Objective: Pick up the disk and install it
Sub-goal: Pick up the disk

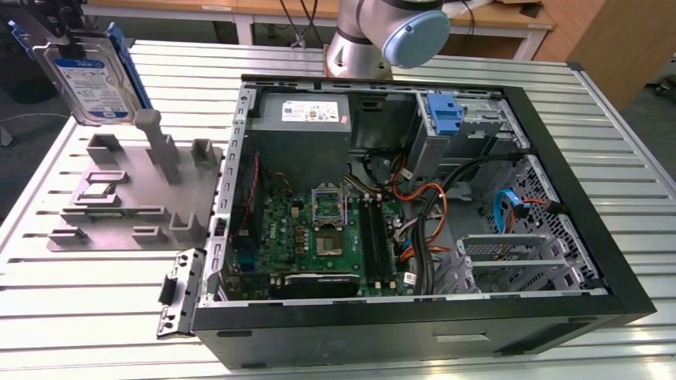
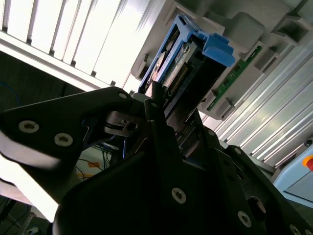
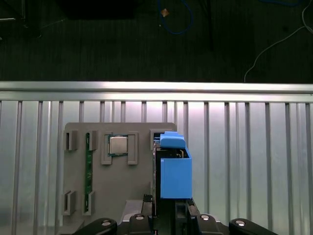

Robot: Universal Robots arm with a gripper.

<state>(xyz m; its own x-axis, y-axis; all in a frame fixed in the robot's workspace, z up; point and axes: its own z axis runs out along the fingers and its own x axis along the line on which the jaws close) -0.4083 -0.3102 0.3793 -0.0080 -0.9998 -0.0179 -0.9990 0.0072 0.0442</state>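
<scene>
The disk (image 1: 93, 83) hangs upright in the air at the exterior view's far left, above the grey parts holder (image 1: 132, 202). It is a silver drive with a white-and-blue label and a blue bracket along its edges. My gripper (image 1: 74, 47) is shut on its upper end. In the second wrist view the dark fingers (image 2: 155, 110) clamp the disk (image 2: 188, 61) edge-on, with its blue bracket end pointing away. In the first wrist view the disk's blue bracket (image 3: 174, 171) sticks out from my gripper (image 3: 168, 215) over the holder (image 3: 120, 181).
An open computer case (image 1: 423, 206) lies on the slatted metal table (image 1: 623, 142), with a motherboard (image 1: 317, 237), a grey power supply (image 1: 301, 119), cables and a blue-fronted drive bay (image 1: 446, 115). The holder carries a processor (image 3: 118, 145) and a memory stick (image 3: 88, 171). The arm's base (image 1: 385, 39) stands behind the case.
</scene>
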